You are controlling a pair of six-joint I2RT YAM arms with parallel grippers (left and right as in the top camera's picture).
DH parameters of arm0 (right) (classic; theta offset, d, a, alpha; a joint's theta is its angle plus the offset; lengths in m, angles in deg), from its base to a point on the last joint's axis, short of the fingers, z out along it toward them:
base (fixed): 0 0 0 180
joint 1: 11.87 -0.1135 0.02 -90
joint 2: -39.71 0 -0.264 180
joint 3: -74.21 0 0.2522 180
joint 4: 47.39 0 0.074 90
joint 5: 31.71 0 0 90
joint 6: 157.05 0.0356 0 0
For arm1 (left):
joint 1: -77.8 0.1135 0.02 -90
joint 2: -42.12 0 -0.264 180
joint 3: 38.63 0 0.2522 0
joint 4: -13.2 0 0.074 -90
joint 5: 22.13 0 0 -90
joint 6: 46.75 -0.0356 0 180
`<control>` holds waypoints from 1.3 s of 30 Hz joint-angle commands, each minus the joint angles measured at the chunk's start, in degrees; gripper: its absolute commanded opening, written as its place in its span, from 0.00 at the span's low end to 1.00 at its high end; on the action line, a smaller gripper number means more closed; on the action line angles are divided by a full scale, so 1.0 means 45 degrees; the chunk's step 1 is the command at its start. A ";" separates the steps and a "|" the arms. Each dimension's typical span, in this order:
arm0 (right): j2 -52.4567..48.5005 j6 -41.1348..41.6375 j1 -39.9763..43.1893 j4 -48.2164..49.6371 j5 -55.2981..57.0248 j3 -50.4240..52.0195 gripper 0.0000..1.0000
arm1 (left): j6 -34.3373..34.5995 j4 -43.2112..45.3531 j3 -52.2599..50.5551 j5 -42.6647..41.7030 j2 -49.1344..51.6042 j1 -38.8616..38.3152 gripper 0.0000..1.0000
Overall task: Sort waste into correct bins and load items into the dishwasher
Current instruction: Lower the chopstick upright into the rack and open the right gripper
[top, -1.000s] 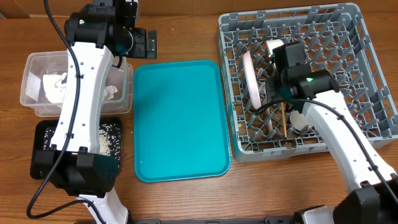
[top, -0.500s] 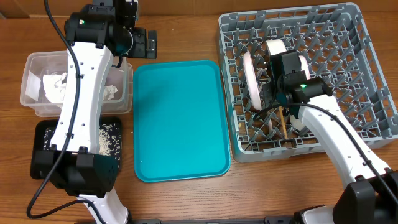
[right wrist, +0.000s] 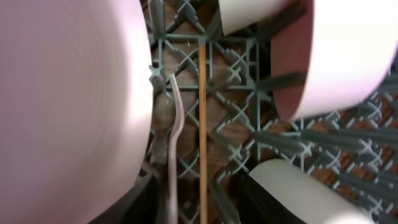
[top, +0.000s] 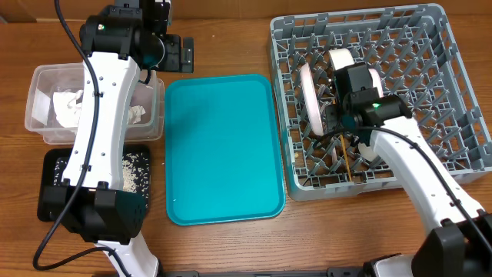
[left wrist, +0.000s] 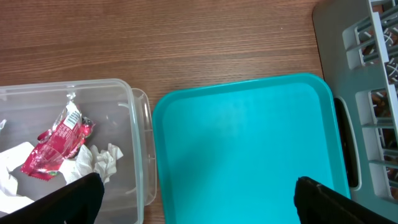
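right tool (right wrist: pixel 193 186): jaws partly apart, gripping nothing | chopstick (right wrist: pixel 202 112): lying in dish rack (top: pixel 453 46) directly under tool, long axis toward rack's near edge, crosswise to jaw closing | right arm nearer

A robot lab setup: two arms (top: pixel 104 100) at a wooden table (top: pixel 231 38).

No writing is legible anywhere; print on the red snack wrapper (left wrist: pixel 56 140) is too blurred.

Scene lit evenly from above, shadows soft. Right wrist view blurred, esp. pink plate (right wrist: pixel 62 106); others sharp.
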 commanded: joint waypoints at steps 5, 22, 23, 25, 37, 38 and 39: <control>0.2943 0.0554 0.0039 -0.0146 -0.3191 -0.1787 1.00 | 0.0214 0.0010 -0.0034 0.0083 0.0087 -0.0024 1.00; 0.3852 0.0549 0.0039 -0.0957 -0.3521 -0.1773 1.00 | 0.0214 0.0010 -0.0034 0.0083 0.0087 -0.0024 1.00; 0.3852 0.0549 0.0039 -0.0952 -0.3521 -0.1773 1.00 | 0.0214 0.0010 -0.0034 0.0083 0.0087 -0.0024 1.00; 0.3847 0.0554 0.0039 -0.0952 -0.3521 -0.1773 1.00 | 0.0214 0.0005 -0.0034 0.0083 0.0087 -0.0024 1.00; 0.4085 0.0461 0.0039 -0.1035 -0.3143 -0.1715 1.00 | 0.0214 0.0010 -0.0034 0.0083 0.0087 -0.0024 1.00; 0.4226 0.0461 0.0039 -0.1044 -0.3133 -0.1715 1.00 | 0.0214 0.0010 -0.0034 0.0083 0.0087 -0.0024 1.00; 0.4386 0.0466 0.0034 -0.1044 -0.3138 -0.1715 1.00 | 0.0214 0.0010 -0.0034 0.0083 0.0087 -0.0024 1.00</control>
